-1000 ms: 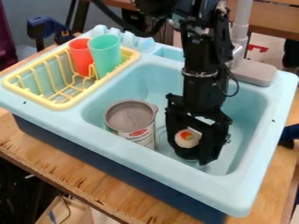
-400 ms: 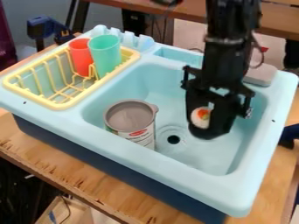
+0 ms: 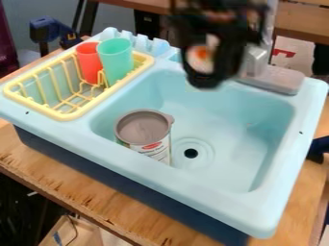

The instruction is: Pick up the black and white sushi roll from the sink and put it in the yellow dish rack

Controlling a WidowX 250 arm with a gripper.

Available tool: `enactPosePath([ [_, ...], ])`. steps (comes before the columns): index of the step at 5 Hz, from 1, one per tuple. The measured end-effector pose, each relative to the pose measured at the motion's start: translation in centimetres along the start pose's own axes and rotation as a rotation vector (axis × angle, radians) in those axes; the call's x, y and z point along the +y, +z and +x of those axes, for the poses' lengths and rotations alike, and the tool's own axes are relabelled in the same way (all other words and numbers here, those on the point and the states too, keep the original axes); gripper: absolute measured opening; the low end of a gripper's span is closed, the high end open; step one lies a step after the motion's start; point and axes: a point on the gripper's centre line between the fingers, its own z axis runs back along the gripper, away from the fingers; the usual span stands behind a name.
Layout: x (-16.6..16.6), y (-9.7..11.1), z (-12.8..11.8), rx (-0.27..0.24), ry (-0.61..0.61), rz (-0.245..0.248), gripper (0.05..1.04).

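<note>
- Black gripper (image 3: 207,78) above the pale-blue sink's (image 3: 106,108) back edge, jaws closed on a round toy piece (image 3: 200,59) (white, orange centre).
- Can (image 3: 145,129) upright in the basin, near the drain (image 3: 191,153).

The sink (image 3: 193,180) is sitting on the bench (image 3: 96,194); the can (image 3: 143,129) is standing in its basin, left of the drain (image 3: 191,153). Behind and left, two cups (image 3: 89,62) are standing in the rack (image 3: 72,113), apparently touching.
</note>
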Motion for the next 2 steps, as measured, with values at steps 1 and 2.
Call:
enactPosePath([
  [1, 2.4, 0.7, -2.4, 0.074, 0.132, 0.011, 0.604],
  [2, 5.4, 0.7, -5.6, 0.11, 0.264, 0.035, 0.604],
])
